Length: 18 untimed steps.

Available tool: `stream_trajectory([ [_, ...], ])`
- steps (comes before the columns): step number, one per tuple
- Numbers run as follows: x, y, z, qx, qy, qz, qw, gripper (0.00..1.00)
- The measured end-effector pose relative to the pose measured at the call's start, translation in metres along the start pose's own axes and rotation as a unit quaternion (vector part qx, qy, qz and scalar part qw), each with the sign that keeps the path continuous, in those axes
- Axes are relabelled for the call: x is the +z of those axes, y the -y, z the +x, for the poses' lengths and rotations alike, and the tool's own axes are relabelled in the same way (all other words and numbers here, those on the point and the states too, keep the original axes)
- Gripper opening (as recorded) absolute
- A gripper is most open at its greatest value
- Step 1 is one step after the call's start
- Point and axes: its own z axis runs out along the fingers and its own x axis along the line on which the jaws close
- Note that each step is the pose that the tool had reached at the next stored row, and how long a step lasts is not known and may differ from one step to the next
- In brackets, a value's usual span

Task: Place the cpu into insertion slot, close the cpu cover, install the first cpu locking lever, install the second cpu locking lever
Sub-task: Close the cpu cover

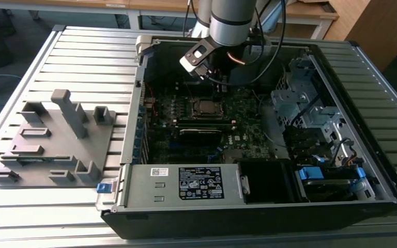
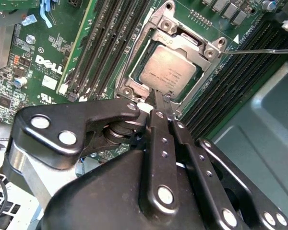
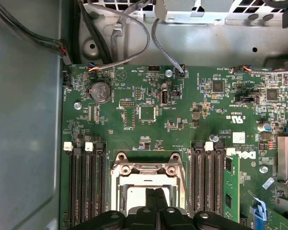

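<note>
The cpu is a flat square chip with a dull silver-grey top. It lies level in the slot, a square socket on the green board between two banks of long black slots. In the exterior view it sits near the board's middle. The cover, a thin silver frame plate, lies flat over the slot, and the chip's top shows through its square window.
</note>
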Motion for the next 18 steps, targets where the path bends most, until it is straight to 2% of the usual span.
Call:
stream_trajectory([
  [4, 0.0010, 0.0000, 0.0000, -0.008, -0.0002, -0.0001, 1.0000, 0.10],
  [6, 0.0018, 0.0000, 0.0000, -0.024, -0.0005, -0.0001, 0.9997, 0.10],
  [9, 0.0032, 0.0001, 0.0001, -0.051, -0.0009, -0.0002, 0.9987, 0.10],
  [12, 0.0044, 0.0001, 0.0000, -0.078, -0.0013, -0.0003, 0.9969, 0.10],
  [14, 0.0051, 0.0001, 0.0000, -0.096, -0.0016, -0.0004, 0.9954, 0.10],
  [16, 0.0058, 0.0001, 0.0000, -0.114, -0.0018, -0.0004, 0.9935, 0.10],
  [18, 0.0065, 0.0001, 0.0001, -0.133, -0.0021, -0.0005, 0.9912, 0.10],
])
